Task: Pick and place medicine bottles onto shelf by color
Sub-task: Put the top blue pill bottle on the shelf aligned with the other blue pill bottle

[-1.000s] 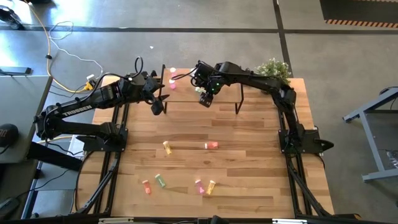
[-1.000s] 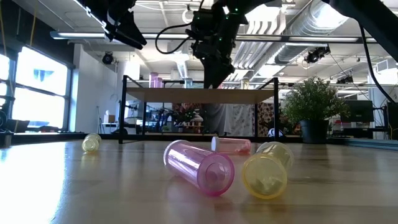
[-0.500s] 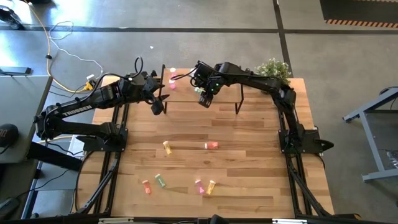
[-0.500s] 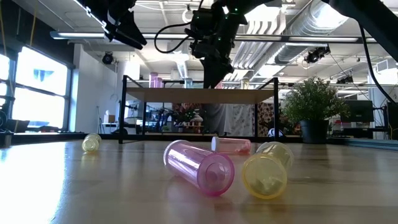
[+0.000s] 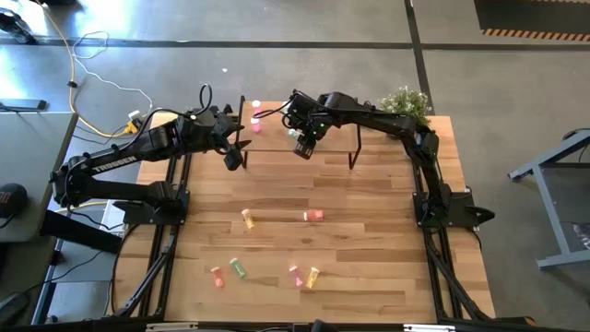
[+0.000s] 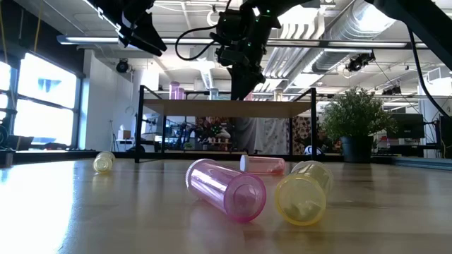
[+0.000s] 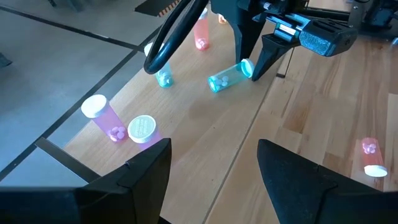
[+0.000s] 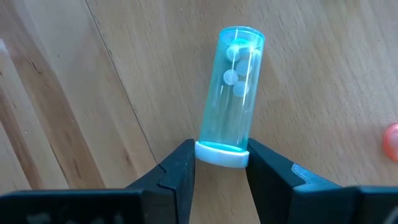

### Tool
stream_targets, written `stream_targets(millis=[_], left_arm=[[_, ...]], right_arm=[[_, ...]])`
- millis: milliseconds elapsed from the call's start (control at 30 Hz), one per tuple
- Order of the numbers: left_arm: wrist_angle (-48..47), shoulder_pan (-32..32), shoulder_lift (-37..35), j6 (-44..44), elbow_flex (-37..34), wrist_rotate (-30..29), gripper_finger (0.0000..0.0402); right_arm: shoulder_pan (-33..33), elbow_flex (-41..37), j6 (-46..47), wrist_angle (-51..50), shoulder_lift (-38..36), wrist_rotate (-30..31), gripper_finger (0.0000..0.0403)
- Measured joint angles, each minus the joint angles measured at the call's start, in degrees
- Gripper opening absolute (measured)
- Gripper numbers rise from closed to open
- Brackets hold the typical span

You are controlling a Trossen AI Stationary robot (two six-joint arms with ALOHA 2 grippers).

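Low view: nearest the camera, a pink bottle (image 6: 226,190) and a yellow bottle (image 6: 302,196) lie on their sides on the table (image 6: 70,212), touching or nearly so. Another pale bottle (image 6: 104,161) lies farther back on the left. These are not yet sorted.

Behind them stands the shelf (image 6: 226,107), and the right tool (image 6: 240,90) reaches down to its top board. The right wrist view shows why: a light blue bottle (image 8: 229,96) with a few white pills inside lies flat on the wood, and the two dark fingers (image 8: 177,168) now press against either side of its white cap (image 8: 222,154).

That is the change. A second ago the right tool stood spread wide over this bottle; it has since closed in and clamps the cap end, while the arm itself has hardly moved. The bottle has not left the board.

I judge this to be the start of a pick, most likely to stand the bottle up or carry it to its colour group. Held only by the cap, the bottle may swing or slip when raised.

The left tool (image 5: 233,159) hangs spread and empty above the table by the shelf's left end, waiting. Beyond it, pink bottles (image 7: 106,118) already sit at the shelf's far edge.
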Motion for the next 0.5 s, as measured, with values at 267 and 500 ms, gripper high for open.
stream_targets(millis=[267, 500], left_arm=[[0.0, 0.0, 0.0, 0.1, 0.0, 0.2, 0.0230], [0.0, 0.0, 0.0, 0.1, 0.0, 0.2, 0.0230]], right_arm=[[0.2, 0.0, 0.0, -0.2, 0.0, -0.8, 0.0100], [0.2, 0.0, 0.2, -0.3, 0.0, -1.2, 0.0100]])
